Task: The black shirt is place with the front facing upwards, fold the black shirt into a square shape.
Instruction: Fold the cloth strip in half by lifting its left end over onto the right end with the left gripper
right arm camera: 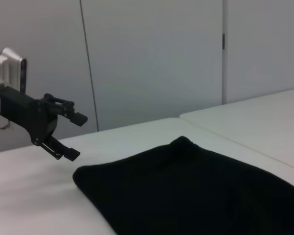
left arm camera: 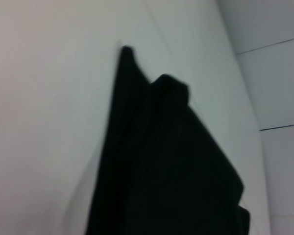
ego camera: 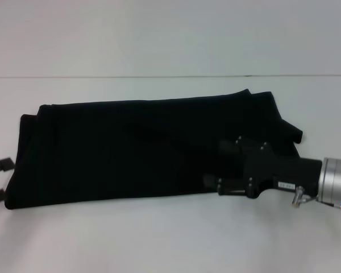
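Note:
The black shirt lies folded into a long band across the white table, with no lettering showing. My right gripper reaches in from the right and hovers over the band's right part, fingers spread and open. My left gripper sits at the band's left end with only its fingertips showing. In the right wrist view the left gripper hangs open just above the table, a little beyond the end of the shirt. The left wrist view shows one rumpled end of the shirt.
A seam runs across the table behind the shirt. A second white table surface adjoins on the far side, with grey wall panels behind. White tabletop lies in front of the shirt.

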Robot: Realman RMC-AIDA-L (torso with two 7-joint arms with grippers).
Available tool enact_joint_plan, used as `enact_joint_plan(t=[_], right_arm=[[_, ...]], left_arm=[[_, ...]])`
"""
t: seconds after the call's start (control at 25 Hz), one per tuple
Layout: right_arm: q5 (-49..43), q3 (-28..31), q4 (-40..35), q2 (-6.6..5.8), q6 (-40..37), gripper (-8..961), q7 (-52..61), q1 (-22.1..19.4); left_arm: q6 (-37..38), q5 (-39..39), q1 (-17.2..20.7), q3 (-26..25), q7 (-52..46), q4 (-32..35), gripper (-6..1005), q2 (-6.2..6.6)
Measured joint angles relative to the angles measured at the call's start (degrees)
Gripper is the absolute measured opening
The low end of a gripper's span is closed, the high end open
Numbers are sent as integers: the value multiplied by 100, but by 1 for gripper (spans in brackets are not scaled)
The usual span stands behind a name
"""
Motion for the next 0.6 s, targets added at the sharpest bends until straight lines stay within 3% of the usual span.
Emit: enact_joint_plan(t=[0.6], right_arm=[[35, 24, 401, 9, 257, 927, -451, -14]], left_arm=[[-576, 362, 101, 38, -566, -360, 934, -28]])
